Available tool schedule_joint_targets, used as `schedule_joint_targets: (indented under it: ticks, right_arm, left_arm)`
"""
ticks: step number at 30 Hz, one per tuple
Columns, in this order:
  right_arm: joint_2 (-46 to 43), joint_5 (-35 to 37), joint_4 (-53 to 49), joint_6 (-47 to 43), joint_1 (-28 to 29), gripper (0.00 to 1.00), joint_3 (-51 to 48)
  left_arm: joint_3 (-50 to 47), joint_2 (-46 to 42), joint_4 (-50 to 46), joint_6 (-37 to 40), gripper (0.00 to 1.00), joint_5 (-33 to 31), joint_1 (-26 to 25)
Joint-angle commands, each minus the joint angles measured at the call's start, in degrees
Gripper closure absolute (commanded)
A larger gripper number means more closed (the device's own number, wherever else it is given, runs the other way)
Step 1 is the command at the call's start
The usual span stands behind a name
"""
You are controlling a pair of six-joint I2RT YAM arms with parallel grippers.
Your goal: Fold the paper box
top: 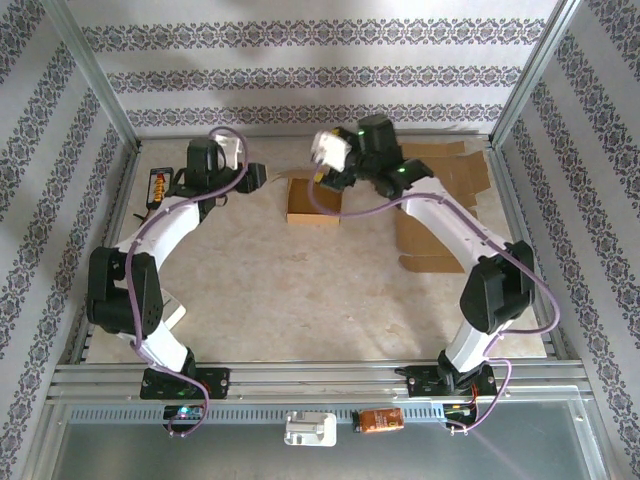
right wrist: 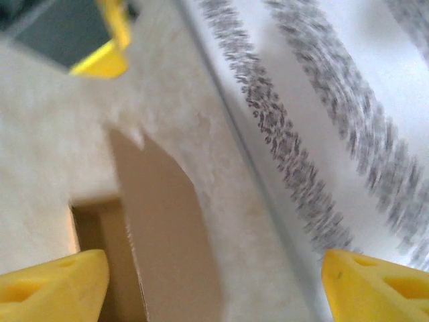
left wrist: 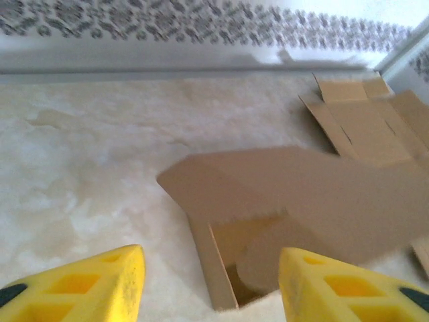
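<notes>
The paper box (top: 312,200) is a brown cardboard carton, partly folded, standing at the back middle of the table with a flap up. My left gripper (top: 262,176) hovers just left of it. In the left wrist view its yellow fingers (left wrist: 120,282) stand open with nothing between them, and the box (left wrist: 288,194) lies just ahead, its open cavity toward me. My right gripper (top: 322,180) hangs over the box's top right. In the right wrist view it (right wrist: 214,268) is wide open above the raised flap (right wrist: 161,228), touching nothing.
Flat unfolded cardboard sheets (top: 440,200) lie at the back right, also seen in the left wrist view (left wrist: 362,121). A small orange and black device (top: 160,185) sits at the back left. Patterned walls and metal frame posts close in the table.
</notes>
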Motion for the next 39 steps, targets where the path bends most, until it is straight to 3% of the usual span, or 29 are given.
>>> schedule_joint_targets:
  ticks: [1,3,6,8,13,18,26,30,33,35,37,39]
  right_arm:
    - [0.78,-9.10,2.12,40.92,-8.94,0.16,3.56]
    - [5.48,-12.25,-5.60,58.46,-13.78,0.22,9.39]
    - [12.71,-20.56,-11.92,72.00,-18.11,0.29,13.86]
    - [15.09,-22.27,-12.13,76.11,-19.21,0.29,14.08]
    - [18.82,-17.53,-16.89,76.11,-19.16,0.27,15.65]
    - [21.23,-17.31,-16.92,77.70,-17.72,0.26,14.40]
    - [23.77,-17.30,-12.62,81.24,-15.93,0.33,11.85]
    - [23.33,-15.00,-11.25,80.98,-15.74,0.24,10.62]
    - [19.00,-7.11,-8.24,74.45,-17.52,0.19,6.17]
    - [16.00,-7.57,-3.80,67.88,-19.38,0.19,2.05]
    - [12.86,-9.41,-3.34,58.30,-21.25,0.20,-0.77]
    - [9.13,-10.59,-2.54,50.80,-22.69,0.21,-4.67]
  left_arm:
    - [6.96,3.99,-10.21,-9.32,0.52,-1.74,3.05]
    - [11.40,7.11,-14.16,-13.17,0.55,0.22,4.44]
    - [18.93,12.92,-20.43,-16.20,0.55,6.02,5.66]
    - [23.57,16.83,-23.49,-17.45,0.54,9.30,5.75]
    - [31.82,24.95,-26.34,-19.96,0.42,15.65,5.62]
    - [30.99,28.21,-21.05,-25.13,0.33,19.59,5.58]
    - [29.68,30.65,-16.50,-26.68,0.28,20.99,3.16]
    - [27.22,30.21,-13.32,-27.22,0.28,22.38,2.81]
    - [22.36,25.50,-11.26,-19.31,0.25,16.38,3.50]
    - [18.14,21.30,-8.35,-9.76,0.24,10.37,3.97]
    - [9.23,15.68,1.25,3.45,0.22,7.87,3.84]
    - [-3.01,9.56,17.02,17.64,0.20,10.62,3.56]
